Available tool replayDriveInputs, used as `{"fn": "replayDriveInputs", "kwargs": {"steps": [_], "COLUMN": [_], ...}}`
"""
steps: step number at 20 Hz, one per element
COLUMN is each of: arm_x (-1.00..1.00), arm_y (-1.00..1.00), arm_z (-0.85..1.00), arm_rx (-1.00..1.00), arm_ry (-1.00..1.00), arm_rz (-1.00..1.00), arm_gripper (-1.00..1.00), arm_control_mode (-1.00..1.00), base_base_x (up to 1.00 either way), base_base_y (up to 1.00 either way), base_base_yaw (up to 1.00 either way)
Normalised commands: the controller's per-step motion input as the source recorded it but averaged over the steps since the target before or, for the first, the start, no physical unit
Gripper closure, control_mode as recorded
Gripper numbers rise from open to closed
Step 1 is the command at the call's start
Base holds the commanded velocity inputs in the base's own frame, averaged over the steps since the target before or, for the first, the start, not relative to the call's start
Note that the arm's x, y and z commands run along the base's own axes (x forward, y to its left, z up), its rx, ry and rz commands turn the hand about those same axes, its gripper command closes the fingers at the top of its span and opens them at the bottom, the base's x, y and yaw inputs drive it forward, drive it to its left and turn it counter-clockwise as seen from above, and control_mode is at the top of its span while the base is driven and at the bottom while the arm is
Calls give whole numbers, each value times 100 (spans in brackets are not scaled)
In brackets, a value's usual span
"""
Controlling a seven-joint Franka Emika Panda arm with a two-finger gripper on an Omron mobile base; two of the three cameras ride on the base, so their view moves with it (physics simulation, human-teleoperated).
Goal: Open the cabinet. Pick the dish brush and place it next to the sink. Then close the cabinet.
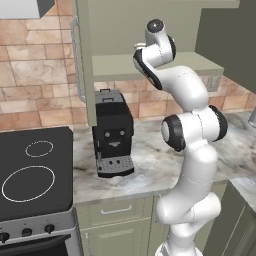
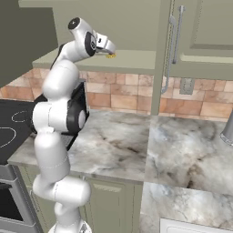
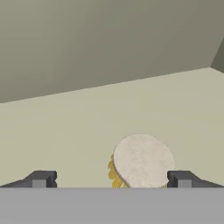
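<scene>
Room: simulated kitchen, marble counter (image 1: pixel 150 155) along a brick wall, stove (image 1: pixel 30 175) at the left, coffee machine (image 1: pixel 114 135) beside it.
Left base view: cabinet (image 1: pixel 150 65) stands open; its left door (image 1: pixel 84 60) is swung out edge-on toward the camera, bar handle on its outer face. The arm reaches up so its hand sits at the shelf's near edge; the gripper itself is hidden behind the wrist.
Right base view: right door (image 2: pixel 166 50) also swung out. Gripper (image 2: pixel 109 51) points into the opening just above the shelf, with a yellow bit of the brush (image 2: pixel 110 56) showing under its tip.
Hand view: brush (image 3: pixel 141 161) lies on the shelf, pale round head facing the camera, yellow bristles at its left edge. Fingertips (image 3: pixel 41 178) are spread wide, one on each side of it, not touching it.
Progress: opening looks done. Grasp not yet made; carrying the brush to the sink side and shutting both doors remain.
</scene>
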Motion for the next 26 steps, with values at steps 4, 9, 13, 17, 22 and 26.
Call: {"fn": "replayDriveInputs", "kwargs": {"steps": [4,9,13,17,22,26], "arm_x": [13,1,-2,-2,0,0], "arm_y": [-1,0,0,0,0,1], "arm_z": [-2,-6,-8,-8,-10,-11], "arm_rx": [6,5,4,2,2,3], "arm_ry": [0,0,0,0,0,0], "arm_rz": [-1,-4,-6,-8,-9,-10], "arm_gripper": [-100,-100,-100,-100,-100,100], "arm_control_mode": [-100,-100,-100,-100,-100,-100], "base_base_x": [0,0,0,0,0,0], "base_base_y": [0,0,0,0,0,0], "base_base_yaw": [0,0,0,0,0,0]}}
